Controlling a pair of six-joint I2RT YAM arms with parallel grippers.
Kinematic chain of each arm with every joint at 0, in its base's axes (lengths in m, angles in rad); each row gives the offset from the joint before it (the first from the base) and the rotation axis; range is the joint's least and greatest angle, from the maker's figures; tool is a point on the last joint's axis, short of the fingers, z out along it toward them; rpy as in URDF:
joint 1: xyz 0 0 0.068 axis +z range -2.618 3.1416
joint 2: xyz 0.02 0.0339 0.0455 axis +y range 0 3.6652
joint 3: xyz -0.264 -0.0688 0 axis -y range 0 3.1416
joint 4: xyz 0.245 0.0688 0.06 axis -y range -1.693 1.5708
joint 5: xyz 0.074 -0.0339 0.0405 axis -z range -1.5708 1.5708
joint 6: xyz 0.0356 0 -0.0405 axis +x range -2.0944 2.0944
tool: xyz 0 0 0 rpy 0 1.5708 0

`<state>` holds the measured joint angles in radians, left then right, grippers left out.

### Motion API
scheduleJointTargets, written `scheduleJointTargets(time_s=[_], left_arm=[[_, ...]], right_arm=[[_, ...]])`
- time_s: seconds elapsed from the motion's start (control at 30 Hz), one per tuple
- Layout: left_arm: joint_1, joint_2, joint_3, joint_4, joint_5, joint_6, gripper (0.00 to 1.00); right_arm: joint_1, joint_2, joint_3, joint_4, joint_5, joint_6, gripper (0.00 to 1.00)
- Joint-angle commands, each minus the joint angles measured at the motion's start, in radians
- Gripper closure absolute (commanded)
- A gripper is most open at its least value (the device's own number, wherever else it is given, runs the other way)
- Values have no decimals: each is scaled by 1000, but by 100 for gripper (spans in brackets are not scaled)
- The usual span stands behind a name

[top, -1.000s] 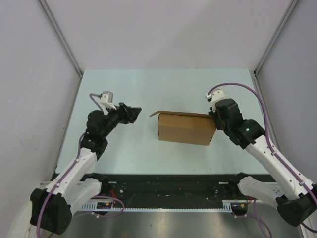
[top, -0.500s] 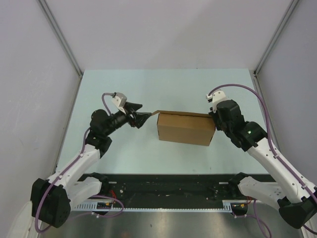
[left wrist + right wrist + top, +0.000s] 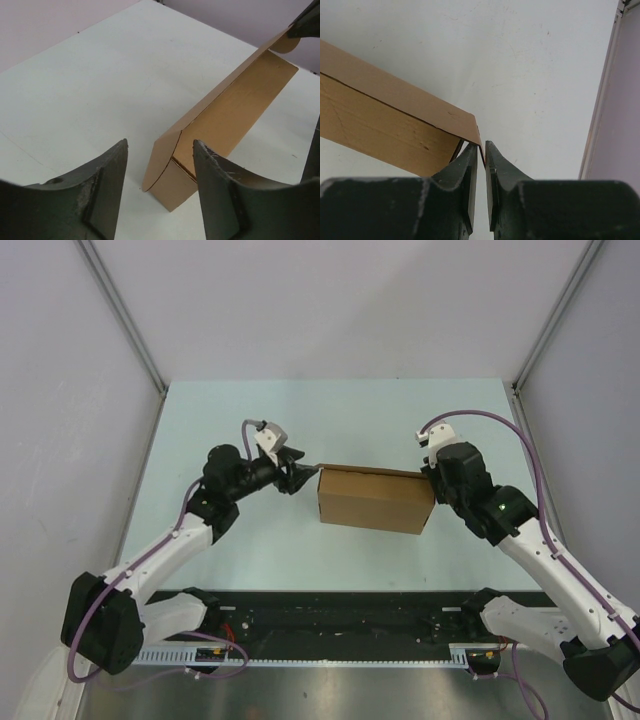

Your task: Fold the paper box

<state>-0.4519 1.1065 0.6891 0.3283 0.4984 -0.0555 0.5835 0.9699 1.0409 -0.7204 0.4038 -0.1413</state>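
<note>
Two tools meet the paper box (image 3: 375,500) from opposite ends. The left tool (image 3: 296,478) has its fingers (image 3: 107,192) well apart, and in its wrist view the left end of the box (image 3: 230,115) shows in the gap between them: a rounded flap edge and the corner below it. Neither finger visibly presses on the cardboard, and whether a pad brushes it cannot be told. From above, this tool's tips lie right at the box's far left corner. The right tool (image 3: 432,472) has its fingers (image 3: 462,170) drawn almost together, leaving only a thin slit. The far right corner of the box's top panel (image 3: 380,115) runs into that slit, so this tool is clamped on the thin cardboard edge. The box is plain brown and unprinted, and it stands as a closed-looking rectangular shape with its long side running left to right. It rests on the pale table (image 3: 300,410) around the middle, a little right of centre, between the two arms. Its top panel slopes upward along the far edge, with a dark crease line where it joins the side wall. The table around the box is bare and is bounded by grey walls (image 3: 60,440) on the left, right and far sides.
</note>
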Motion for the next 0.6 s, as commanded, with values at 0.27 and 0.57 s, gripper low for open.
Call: scheduleJointTargets(time_s=[0.27, 0.57], left_arm=[[-60, 42, 89, -136, -107, 189, 57], [-68, 55, 113, -137, -135, 171, 75]], right_arm=[[6, -7, -1, 39, 7, 6, 84], [4, -7, -2, 38, 4, 8, 84]])
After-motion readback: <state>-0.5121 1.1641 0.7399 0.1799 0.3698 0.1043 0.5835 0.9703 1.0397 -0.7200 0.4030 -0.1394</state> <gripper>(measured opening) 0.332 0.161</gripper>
